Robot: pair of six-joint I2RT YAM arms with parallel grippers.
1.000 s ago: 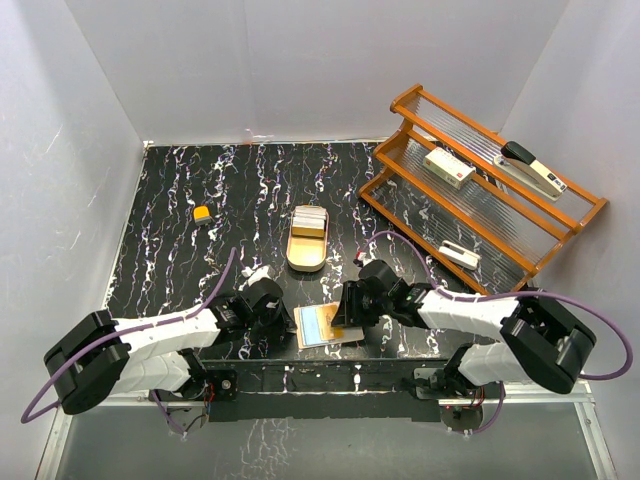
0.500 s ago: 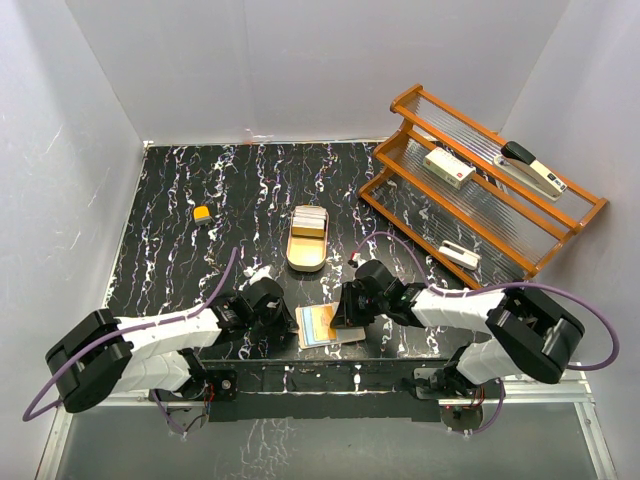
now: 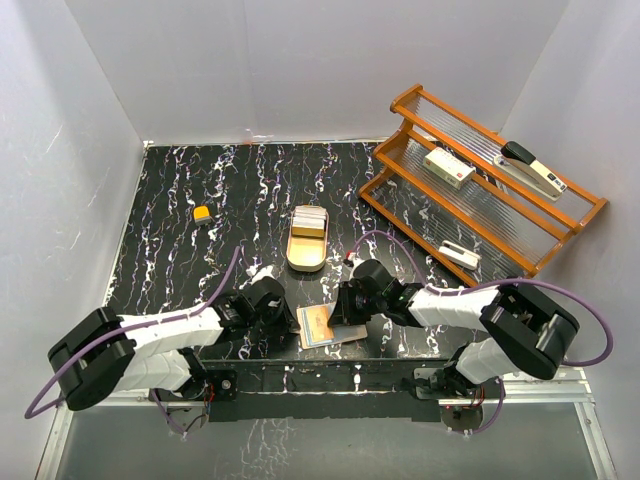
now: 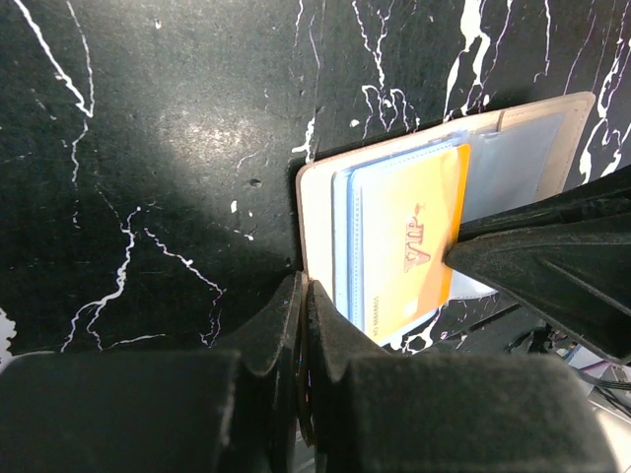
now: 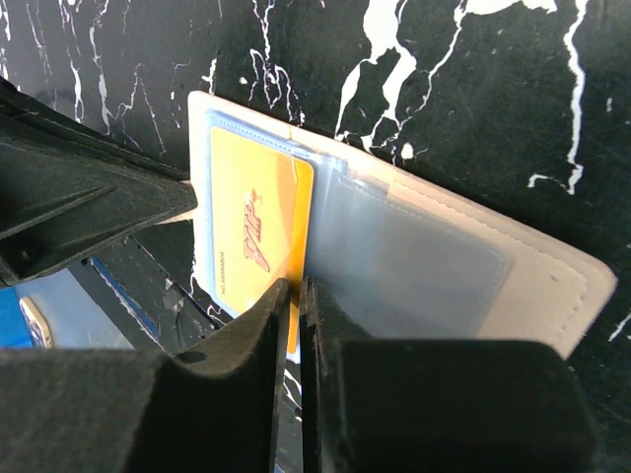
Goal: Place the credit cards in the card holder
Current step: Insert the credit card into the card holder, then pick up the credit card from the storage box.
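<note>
Pinching the credit card (image 5: pixel 251 236) by its edge, your right gripper (image 5: pixel 296 294) is clamped narrow. Your left gripper (image 4: pixel 301 296) is closed tight at the card holder (image 4: pixel 314 217), 9 o'clock edge.

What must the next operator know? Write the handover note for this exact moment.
Claws: the left claw is closed on the outer edge of the card holder. The right claw is closed on the edge of the yellow card, as far as its wrist view shows.
Things: the card holder lies open at the near table edge, between the arms.
Done: the yellow card is in the clear sleeve. It is unclear whether it is fully seated.
Left: the pale cards are stacked in the gold tray. Each needs slotting in.
</note>
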